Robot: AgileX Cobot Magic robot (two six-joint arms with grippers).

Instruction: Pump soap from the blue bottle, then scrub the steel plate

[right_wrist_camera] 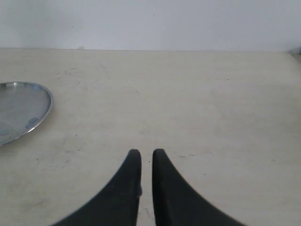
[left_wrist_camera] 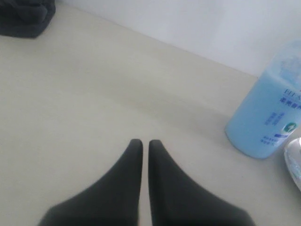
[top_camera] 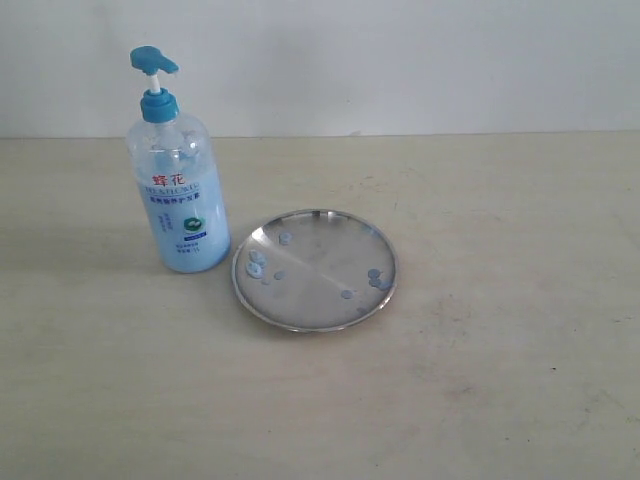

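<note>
The blue bottle (top_camera: 178,190) stands upright on the table, its blue pump head up and its lower half filled with pale blue soap. Just to its right lies the round steel plate (top_camera: 315,270), speckled with small bluish drops of soap (top_camera: 258,267). Neither gripper shows in the exterior view. In the left wrist view my left gripper (left_wrist_camera: 142,142) is shut and empty above bare table, with the blue bottle (left_wrist_camera: 266,115) off to one side and a sliver of the plate's rim (left_wrist_camera: 292,160). My right gripper (right_wrist_camera: 144,152) is shut and empty, away from the steel plate (right_wrist_camera: 21,109).
The pale wooden table (top_camera: 500,330) meets a white wall (top_camera: 400,60) at the back. A dark cloth-like object (left_wrist_camera: 26,16) lies at a far corner in the left wrist view.
</note>
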